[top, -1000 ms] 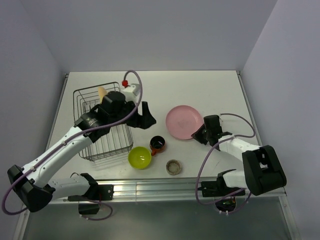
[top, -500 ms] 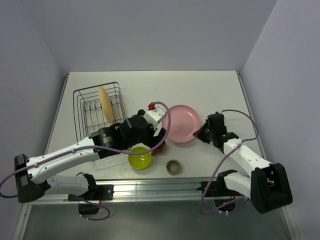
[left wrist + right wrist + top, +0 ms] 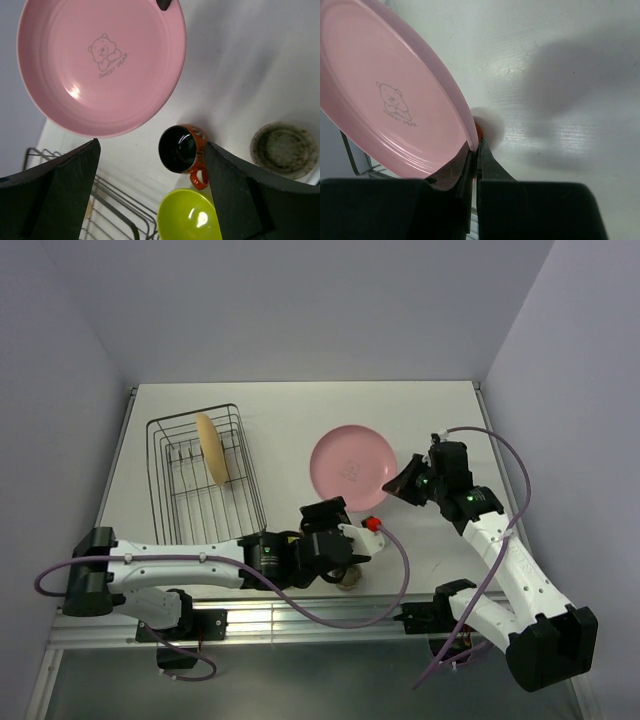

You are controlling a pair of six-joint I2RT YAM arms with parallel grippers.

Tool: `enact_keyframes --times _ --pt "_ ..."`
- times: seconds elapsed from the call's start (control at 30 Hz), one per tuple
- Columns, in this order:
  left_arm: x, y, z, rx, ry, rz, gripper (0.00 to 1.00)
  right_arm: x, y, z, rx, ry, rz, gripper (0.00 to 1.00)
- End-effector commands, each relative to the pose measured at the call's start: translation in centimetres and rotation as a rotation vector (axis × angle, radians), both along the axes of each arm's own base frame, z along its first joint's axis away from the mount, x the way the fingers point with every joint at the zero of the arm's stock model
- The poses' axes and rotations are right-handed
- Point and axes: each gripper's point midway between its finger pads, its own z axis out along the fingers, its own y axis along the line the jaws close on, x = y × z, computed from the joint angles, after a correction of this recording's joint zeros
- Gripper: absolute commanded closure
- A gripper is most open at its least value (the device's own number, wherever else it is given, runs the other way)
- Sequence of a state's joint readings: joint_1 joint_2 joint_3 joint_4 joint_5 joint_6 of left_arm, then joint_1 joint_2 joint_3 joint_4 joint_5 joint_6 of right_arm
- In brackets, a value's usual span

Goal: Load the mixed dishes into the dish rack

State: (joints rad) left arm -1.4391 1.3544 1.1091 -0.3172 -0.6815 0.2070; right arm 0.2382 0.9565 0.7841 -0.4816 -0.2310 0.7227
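The pink plate (image 3: pixel 350 462) hangs tilted above the table, and my right gripper (image 3: pixel 402 485) is shut on its right rim. The right wrist view shows both jaws (image 3: pixel 476 156) pinched on the pink plate (image 3: pixel 385 95). My left gripper (image 3: pixel 325 540) hovers open near the table's front edge, covering the mug and bowl in the top view. Between its fingers, well below, the left wrist view shows the red-orange mug (image 3: pixel 181 150) and the lime-green bowl (image 3: pixel 190 216); the grey-beige cup (image 3: pixel 284 150) sits to the right. The yellow-orange plate (image 3: pixel 210 448) stands upright in the dish rack (image 3: pixel 165 490).
The cup (image 3: pixel 348 583) peeks out beside the left arm near the front edge. Rack wires (image 3: pixel 115 212) show at the lower left of the left wrist view. Purple cables loop around both arms. White walls close in the table on three sides.
My right gripper shut on the pink plate's rim and lifted it, tilted, toward the left. The left arm swung from the rack down to the front, over the mug and bowl.
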Motion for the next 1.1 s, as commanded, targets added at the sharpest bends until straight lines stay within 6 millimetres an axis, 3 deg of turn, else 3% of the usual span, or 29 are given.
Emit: enact_keyframes --times 0.0,0.43,0.6,0.77,0.87,0.9,1.07 --pt "1.2 -0.5 1.9 0.073 -0.167 0.055 0.09 -1.0 1.2 2.4 0.017 -0.032 0.090 1.00" --pt "1.7 -2.3 -1.0 0.249 -0.195 0.053 0.08 -3.6 3.5 5.9 0.071 -0.091 0.172 1.00" --pt "3.1 -2.0 -1.5 0.286 -0.197 0.109 0.08 -4.9 4.7 6.6 0.091 -0.099 0.204 1.00" --pt "5.3 -0.5 -0.6 0.253 -0.213 0.215 0.13 -5.7 4.9 7.4 0.090 -0.119 0.206 1.00" --pt "6.2 0.6 0.3 0.185 -0.195 0.268 0.33 -5.9 5.0 8.1 0.103 -0.139 0.213 1.00" --pt "6.3 1.1 0.9 0.156 -0.188 0.280 0.51 -6.0 5.1 8.3 0.107 -0.141 0.221 1.00" --pt "7.7 3.5 2.9 0.001 -0.142 0.361 1.00 -5.9 5.8 10.1 0.139 -0.186 0.252 0.98"
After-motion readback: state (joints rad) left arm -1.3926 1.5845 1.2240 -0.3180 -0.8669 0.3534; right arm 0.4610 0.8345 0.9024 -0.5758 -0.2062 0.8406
